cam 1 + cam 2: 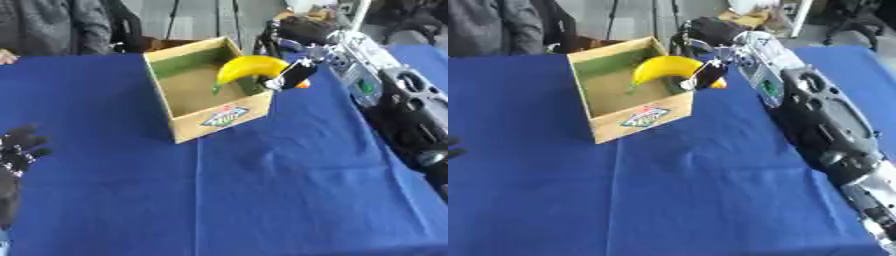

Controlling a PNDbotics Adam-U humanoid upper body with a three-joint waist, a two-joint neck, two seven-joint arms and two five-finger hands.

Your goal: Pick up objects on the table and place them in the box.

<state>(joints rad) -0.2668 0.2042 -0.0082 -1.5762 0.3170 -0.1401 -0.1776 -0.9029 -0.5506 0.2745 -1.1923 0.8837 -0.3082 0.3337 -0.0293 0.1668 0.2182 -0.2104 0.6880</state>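
A yellow banana [248,68] hangs over the right side of the open wooden box [223,118], its green-tipped end pointing down into the box. My right hand [294,75] is shut on the banana's right end, with the arm coming in from the right. A bit of orange shows just beside that hand; I cannot tell what it is. The box stands on the blue table [262,190] at the back middle, and the part of its inside that shows holds nothing but the banana's tip. My left hand [17,150] is in the air at the lower left edge, fingers relaxed and up.
My right arm [824,115] stretches along the table's right side. A person in grey [52,25] sits at the far left edge, a hand [7,57] on the table's corner. A dark chair stands behind the box.
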